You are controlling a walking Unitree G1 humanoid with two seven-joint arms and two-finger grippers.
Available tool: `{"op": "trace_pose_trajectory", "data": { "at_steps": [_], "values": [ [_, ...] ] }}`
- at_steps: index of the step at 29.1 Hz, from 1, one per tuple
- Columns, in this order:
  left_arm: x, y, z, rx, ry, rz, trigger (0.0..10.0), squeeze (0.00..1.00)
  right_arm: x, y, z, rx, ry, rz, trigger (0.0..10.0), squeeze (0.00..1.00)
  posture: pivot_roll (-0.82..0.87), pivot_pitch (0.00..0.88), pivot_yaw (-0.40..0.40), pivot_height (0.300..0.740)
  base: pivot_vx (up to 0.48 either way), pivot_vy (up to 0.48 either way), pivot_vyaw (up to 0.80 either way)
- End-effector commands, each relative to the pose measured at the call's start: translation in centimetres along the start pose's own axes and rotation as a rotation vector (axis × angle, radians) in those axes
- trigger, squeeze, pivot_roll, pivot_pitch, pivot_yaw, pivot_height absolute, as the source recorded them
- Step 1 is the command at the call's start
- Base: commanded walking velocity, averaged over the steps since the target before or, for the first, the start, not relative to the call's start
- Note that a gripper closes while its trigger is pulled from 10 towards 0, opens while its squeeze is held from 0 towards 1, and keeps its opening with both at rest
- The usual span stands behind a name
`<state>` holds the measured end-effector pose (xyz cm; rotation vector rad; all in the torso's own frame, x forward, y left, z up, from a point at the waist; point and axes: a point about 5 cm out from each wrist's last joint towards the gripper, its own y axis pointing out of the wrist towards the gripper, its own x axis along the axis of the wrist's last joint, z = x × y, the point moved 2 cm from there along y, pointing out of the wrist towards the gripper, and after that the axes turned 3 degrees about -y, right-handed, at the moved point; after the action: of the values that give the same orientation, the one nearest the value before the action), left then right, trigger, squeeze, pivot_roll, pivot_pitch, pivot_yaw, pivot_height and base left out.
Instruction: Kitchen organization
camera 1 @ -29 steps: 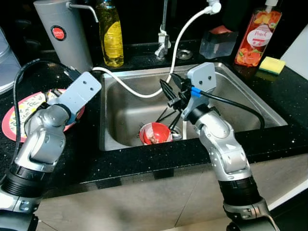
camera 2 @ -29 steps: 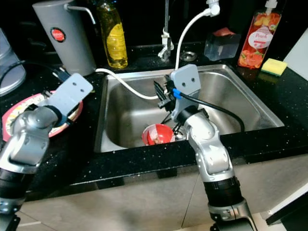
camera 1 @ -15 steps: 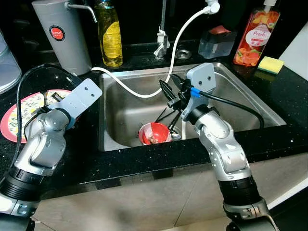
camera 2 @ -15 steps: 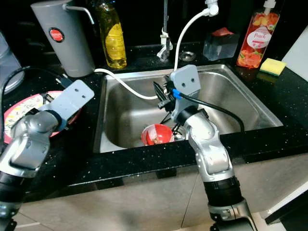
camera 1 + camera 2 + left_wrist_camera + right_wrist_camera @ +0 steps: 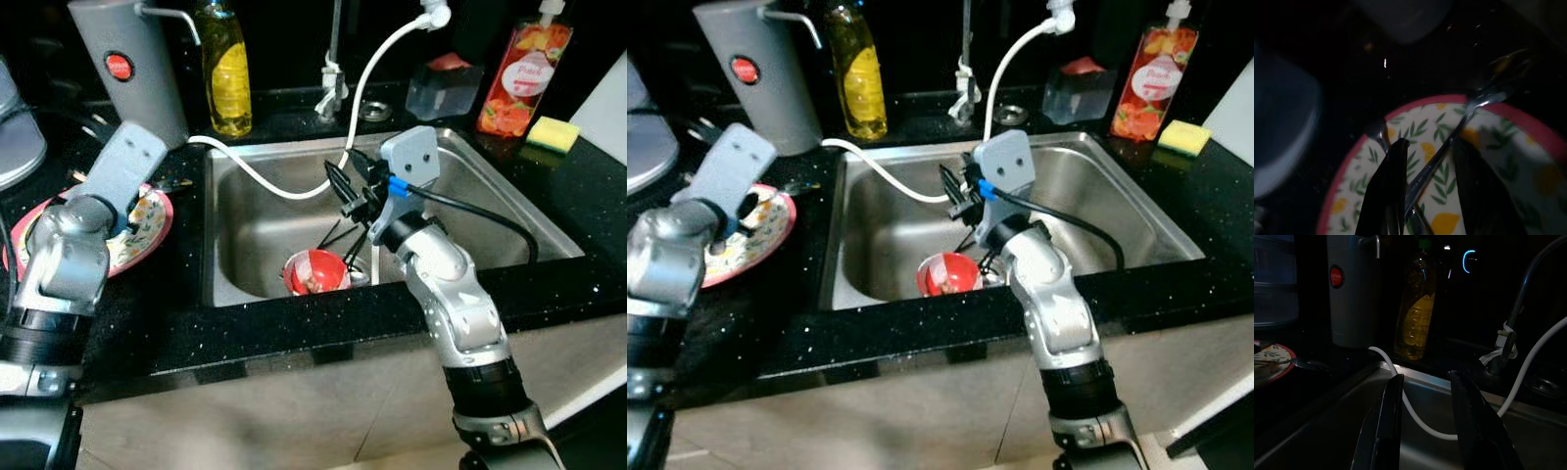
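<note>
Left hand point(image 5: 1430, 196) open over plate point(image 5: 1508, 161)

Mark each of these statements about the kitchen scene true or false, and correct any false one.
1. A red bowl lies in the sink. True.
2. The left gripper is over the sink. False: it hovers above the plate on the counter.
3. The plate carries a leaf pattern. True.
4. The yellow sponge lies inside the sink. False: it sits on the counter beside it.
5. The right gripper has its jaws shut on the white hose. False: the jaws are open, holding nothing.
</note>
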<state>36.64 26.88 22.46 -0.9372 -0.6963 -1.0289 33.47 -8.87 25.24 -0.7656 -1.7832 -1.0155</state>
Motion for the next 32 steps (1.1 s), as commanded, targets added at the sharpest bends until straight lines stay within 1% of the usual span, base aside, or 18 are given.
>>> {"op": "trace_pose_trajectory", "data": {
  "at_steps": [1, 2, 5, 8, 9, 10, 11, 12, 15, 19, 20, 22, 26, 27, 28, 29, 30, 32],
  "values": [
    [-0.5, 0.7, 0.8, -0.001, -0.096, 0.023, 10.0, 0.0, 0.2, -0.1, -0.3, -0.014, -0.001, -0.007, 10.0, 0.0, 0.07, 0.008, 0.002, 0.74, 0.0, 0.0, 0.0],
    [-0.5, 0.7, 0.8, -0.001, -0.096, 0.023, 10.0, 0.0, 0.2, -0.1, -0.3, -0.014, -0.001, -0.007, 10.0, 0.0, 0.07, 0.008, 0.002, 0.74, 0.0, 0.0, 0.0],
    [-0.8, 1.6, 1.1, -0.088, -0.211, 0.037, 10.0, 0.0, 0.2, -0.2, -0.4, -0.018, -0.001, -0.006, 10.0, 0.0, 0.08, 0.012, 0.001, 0.74, 0.0, 0.0, 0.0],
    [-1.0, 1.9, 1.5, -0.087, -0.242, 0.044, 10.0, 0.0, 0.2, -0.1, -0.4, -0.019, -0.001, -0.007, 10.0, 0.0, 0.08, 0.012, 0.001, 0.74, 0.0, 0.0, 0.0],
    [-1.3, 2.2, 1.9, -0.071, -0.274, 0.051, 10.0, 0.0, 0.2, -0.1, -0.4, -0.02, -0.001, -0.008, 10.0, 0.0, 0.08, 0.016, 0.001, 0.74, 0.0, 0.0, 0.0],
    [-1.6, 2.7, 2.4, -0.046, -0.352, 0.065, 10.0, 0.0, 0.3, -0.1, -0.4, -0.021, -0.001, -0.01, 10.0, 0.0, 0.08, 0.018, 0.002, 0.74, 0.0, 0.0, 0.0],
    [-1.8, 2.8, 2.2, -0.054, -0.39, 0.075, 10.0, 0.0, 0.3, -0.1, -0.4, -0.022, -0.001, -0.01, 10.0, 0.0, 0.08, 0.019, 0.001, 0.74, 0.0, 0.0, 0.0],
    [-1.8, 2.8, 2.2, -0.054, -0.39, 0.075, 10.0, 0.0, 0.3, -0.1, -0.4, -0.022, -0.001, -0.01, 10.0, 0.0, 0.08, 0.019, 0.001, 0.74, 0.0, 0.0, 0.0],
    [-2.4, 3.1, 1.8, -0.064, -0.455, 0.108, 10.0, 0.0, 0.3, -0.1, -0.5, -0.025, -0.002, -0.009, 10.0, 0.0, 0.07, 0.022, 0.005, 0.74, 0.0, 0.0, 0.0],
    [-2.7, 3.2, 1.6, -0.071, -0.474, 0.126, 10.0, 0.0, 0.3, -0.2, -0.5, -0.027, -0.003, -0.007, 10.0, 0.0, 0.07, 0.023, 0.006, 0.74, 0.0, 0.0, 0.0],
    [-3.3, 3.2, 0.9, -0.142, -0.52, 0.16, 10.0, 0.0, 0.2, -0.3, -0.7, -0.033, -0.006, -0.004, 10.0, 0.0, 0.07, 0.025, 0.01, 0.74, 0.0, 0.0, 0.0],
    [-3.4, 3.1, 0.5, -0.176, -0.534, 0.171, 10.0, 0.0, 0.2, -0.4, -0.7, -0.036, -0.006, -0.003, 10.0, 0.0, 0.07, 0.025, 0.01, 0.74, 0.0, 0.0, 0.0],
    [-2.7, 2.1, -2.1, -0.385, -0.539, 0.17, 10.0, 0.0, 0.1, -0.4, -0.7, -0.037, -0.004, -0.001, 10.0, 0.0, 0.08, 0.028, 0.006, 0.74, 0.0, 0.0, 0.0],
    [-2.7, 2.1, -2.1, -0.385, -0.539, 0.17, 10.0, 0.0, 0.1, -0.4, -0.7, -0.037, -0.004, -0.001, 10.0, 0.0, 0.08, 0.028, 0.006, 0.74, 0.0, 0.0, 0.0],
    [-2.3, 1.6, -2.9, -0.432, -0.518, 0.16, 10.0, 0.0, 0.1, -0.3, -0.6, -0.034, -0.002, -0.002, 10.0, 0.0, 0.08, 0.028, 0.006, 0.74, 0.0, 0.0, 0.0],
    [-2.3, 1.6, -2.9, -0.432, -0.518, 0.16, 10.0, 0.0, 0.1, -0.3, -0.6, -0.034, -0.002, -0.002, 10.0, 0.0, 0.08, 0.028, 0.006, 0.74, 0.0, 0.0, 0.0],
    [-2.1, 1.3, -3.6, -0.466, -0.497, 0.154, 10.0, 0.0, 0.1, -0.2, -0.6, -0.031, -0.001, -0.002, 10.0, 0.0, 0.08, 0.028, 0.002, 0.74, 0.0, 0.0, 0.0],
    [-2.0, 0.7, -4.7, -0.509, -0.432, 0.147, 10.0, 0.0, 0.1, -0.2, -0.5, -0.026, 0.001, -0.003, 10.0, 0.0, 0.08, 0.028, 0.0, 0.74, 0.0, 0.0, 0.0]
  ]
}}
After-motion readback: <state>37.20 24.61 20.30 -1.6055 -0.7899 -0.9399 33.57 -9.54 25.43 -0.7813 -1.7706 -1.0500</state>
